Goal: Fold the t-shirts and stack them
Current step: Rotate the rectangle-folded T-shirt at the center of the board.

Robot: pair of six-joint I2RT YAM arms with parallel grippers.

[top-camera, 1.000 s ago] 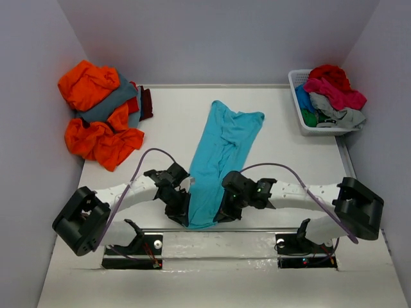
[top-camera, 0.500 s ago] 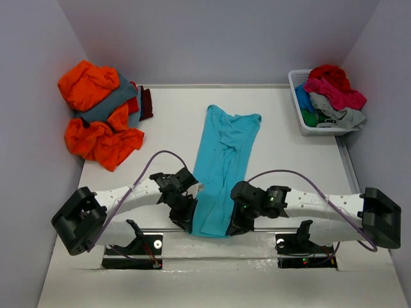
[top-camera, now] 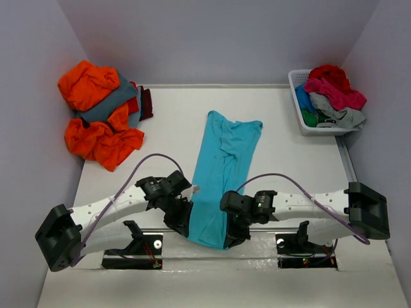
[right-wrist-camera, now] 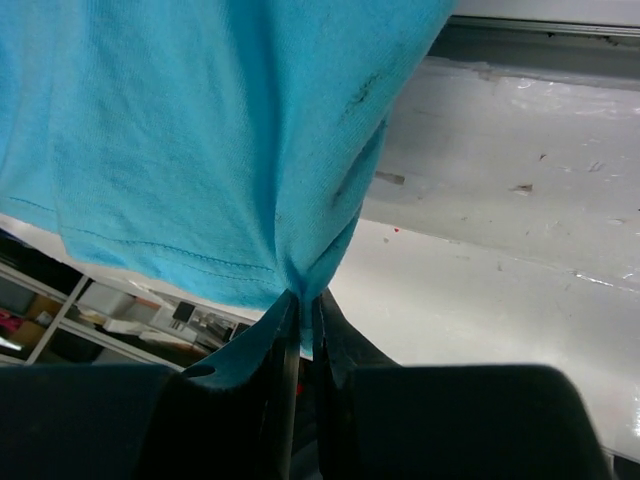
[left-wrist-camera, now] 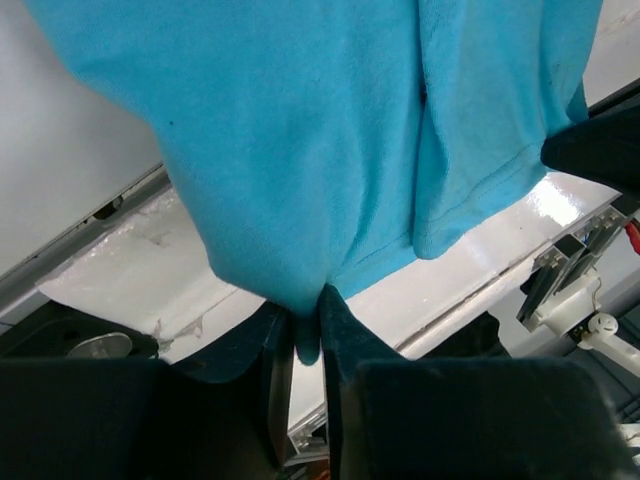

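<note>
Turquoise shirt (top-camera: 221, 173) dragged nearer over last second. Near hem now overhangs near edge of table (top-camera: 167, 128), far end lies mid-table. Left gripper (left-wrist-camera: 305, 330) and right gripper (right-wrist-camera: 303, 320) each pinch a hem corner, jaws pressed on cloth. Likely straightening before fold. Sleeves not visible. From above, fingertips hidden under cloth.

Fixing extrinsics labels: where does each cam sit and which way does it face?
Top external: above and behind the arm bases, looking down on the white table; left arm and right arm show.
Left wrist: on the left wrist, looking along the left pincer, shut on an edge of the turquoise cloth t-shirt.
Right wrist: likewise, along the right pincer, shut on the same shirt.
Shared: all three see that shirt.
</note>
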